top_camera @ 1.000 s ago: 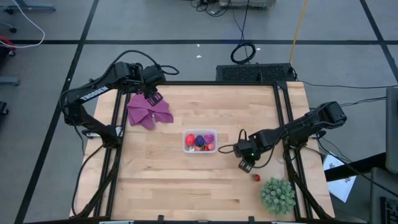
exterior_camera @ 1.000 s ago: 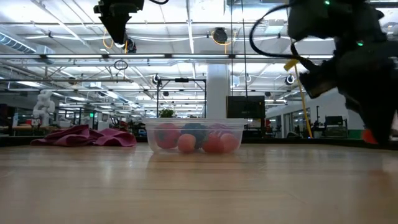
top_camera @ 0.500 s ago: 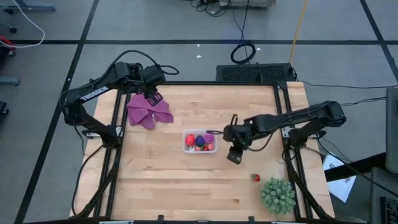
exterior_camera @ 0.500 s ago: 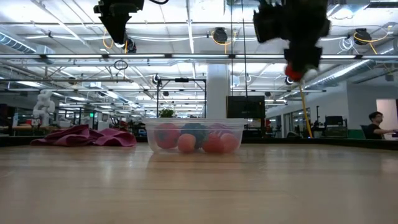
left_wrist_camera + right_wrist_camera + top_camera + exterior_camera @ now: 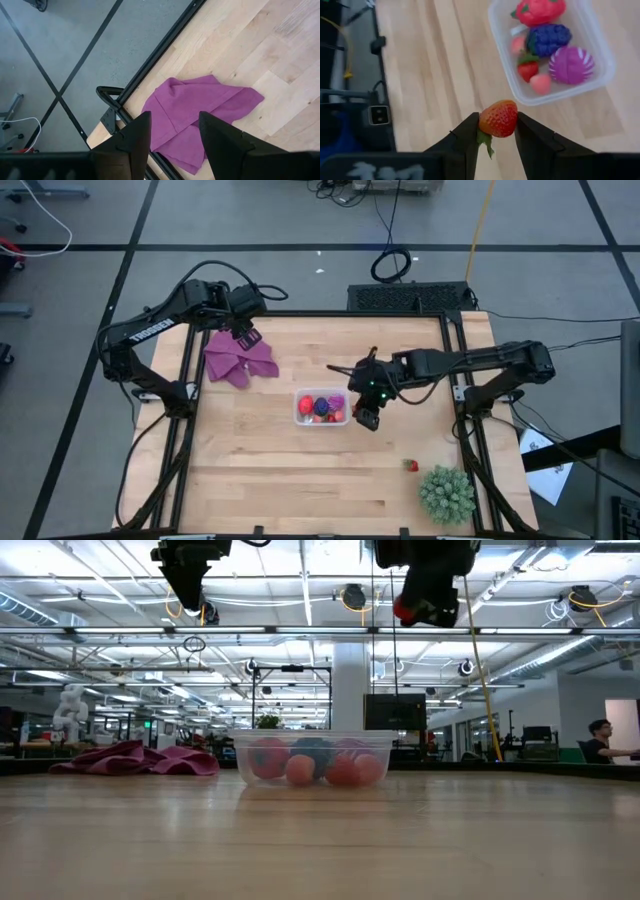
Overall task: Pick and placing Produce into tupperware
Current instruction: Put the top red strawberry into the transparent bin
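Right gripper (image 5: 497, 131) is pinching a toy strawberry (image 5: 498, 118) between its 2 dark fingers (image 5: 466, 134), up in the air just beside the tupperware (image 5: 321, 407). That strawberry is glossy red with a fine seed texture, and a bit of green leaf hangs from its end. From table height the gripper sits well above the tub, a red spot showing at its tip (image 5: 412, 608). Ahead of the fingers, the clear tub with rounded corners and a whitish rim (image 5: 506, 84) already carries a red fruit with a green top (image 5: 538, 10), a dark blue-purple berry (image 5: 548, 39), a magenta ribbed ball (image 5: 570, 65), a smaller strawberry (image 5: 527, 68) and 2 pale pink pieces. Behind the gripper, toward the table's near edge, 1 more small red fruit (image 5: 411, 466) lies on the wood next to a green spiky plant (image 5: 446, 494). Left gripper (image 5: 172, 131) hovers over a purple cloth (image 5: 196, 122) at the far corner, fingers parted, nothing between them.
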`<state>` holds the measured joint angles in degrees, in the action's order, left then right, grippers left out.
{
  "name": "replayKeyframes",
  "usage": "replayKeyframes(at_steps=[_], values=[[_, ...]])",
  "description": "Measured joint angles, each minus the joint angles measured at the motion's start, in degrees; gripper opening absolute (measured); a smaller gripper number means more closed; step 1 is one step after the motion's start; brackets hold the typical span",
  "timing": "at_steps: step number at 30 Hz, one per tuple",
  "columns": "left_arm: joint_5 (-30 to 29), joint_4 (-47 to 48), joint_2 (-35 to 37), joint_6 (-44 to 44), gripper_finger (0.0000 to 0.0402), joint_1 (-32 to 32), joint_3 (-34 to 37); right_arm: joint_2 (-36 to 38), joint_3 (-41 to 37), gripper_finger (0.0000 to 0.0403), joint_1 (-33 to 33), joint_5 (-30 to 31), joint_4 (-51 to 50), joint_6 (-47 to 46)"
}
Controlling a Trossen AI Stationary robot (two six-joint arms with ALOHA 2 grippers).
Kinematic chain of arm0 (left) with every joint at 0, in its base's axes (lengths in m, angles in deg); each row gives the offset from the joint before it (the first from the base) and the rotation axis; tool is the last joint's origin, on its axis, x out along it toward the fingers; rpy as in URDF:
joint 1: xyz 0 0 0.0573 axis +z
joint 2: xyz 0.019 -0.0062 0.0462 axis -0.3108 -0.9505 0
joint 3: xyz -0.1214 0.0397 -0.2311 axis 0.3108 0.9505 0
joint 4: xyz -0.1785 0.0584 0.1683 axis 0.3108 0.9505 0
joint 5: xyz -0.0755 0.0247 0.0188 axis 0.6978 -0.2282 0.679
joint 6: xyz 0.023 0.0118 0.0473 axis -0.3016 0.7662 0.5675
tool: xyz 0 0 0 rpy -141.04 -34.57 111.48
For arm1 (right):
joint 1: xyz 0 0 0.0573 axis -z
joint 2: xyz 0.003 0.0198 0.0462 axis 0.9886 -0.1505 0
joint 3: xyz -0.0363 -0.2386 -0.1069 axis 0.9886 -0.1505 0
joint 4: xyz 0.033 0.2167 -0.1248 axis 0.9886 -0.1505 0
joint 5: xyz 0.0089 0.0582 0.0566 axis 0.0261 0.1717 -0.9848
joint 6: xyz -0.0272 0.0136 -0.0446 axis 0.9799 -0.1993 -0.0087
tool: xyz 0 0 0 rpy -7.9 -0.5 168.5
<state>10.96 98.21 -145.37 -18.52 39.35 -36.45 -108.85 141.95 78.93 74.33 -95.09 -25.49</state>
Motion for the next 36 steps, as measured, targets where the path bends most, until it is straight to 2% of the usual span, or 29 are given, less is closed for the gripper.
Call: replayKeyframes(at_steps=[6, 10, 17, 23, 30, 36], values=[[0.0, 0.0, 0.0, 0.0, 0.0173, 0.0, 0.0, -1.0, 0.0, 0.0109, 3.2, -5.0, 1.5, 1.5], [0.0, 0.0, 0.0, 0.0, 0.0173, 0.0, 0.0, -1.0, 0.4, 0.0109, 4.9, -5.6, 3.0, 3.4], [0.0, 0.0, 0.0, 0.1, 0.0173, 0.0, 0.0, -2.4, 9.8, 0.0109, 5.8, -5.5, 1.3, 9.4], [0.0, 0.2, 0.0, 0.1, 0.0172, 0.0, 0.0, -7.7, 15.9, 0.0109, 5.8, -5.4, 1.2, 14.7], [0.0, 0.2, 0.0, 0.1, 0.0172, 0.0, 0.0, -16.8, 16.7, 0.0109, 6.6, -4.9, 0.3, 18.7], [0.0, 0.2, 0.0, 0.1, 0.0172, 0.0, 0.0, -22.3, 16.7, 0.0109, 8.7, 0.8, -6.1, 19.3]])
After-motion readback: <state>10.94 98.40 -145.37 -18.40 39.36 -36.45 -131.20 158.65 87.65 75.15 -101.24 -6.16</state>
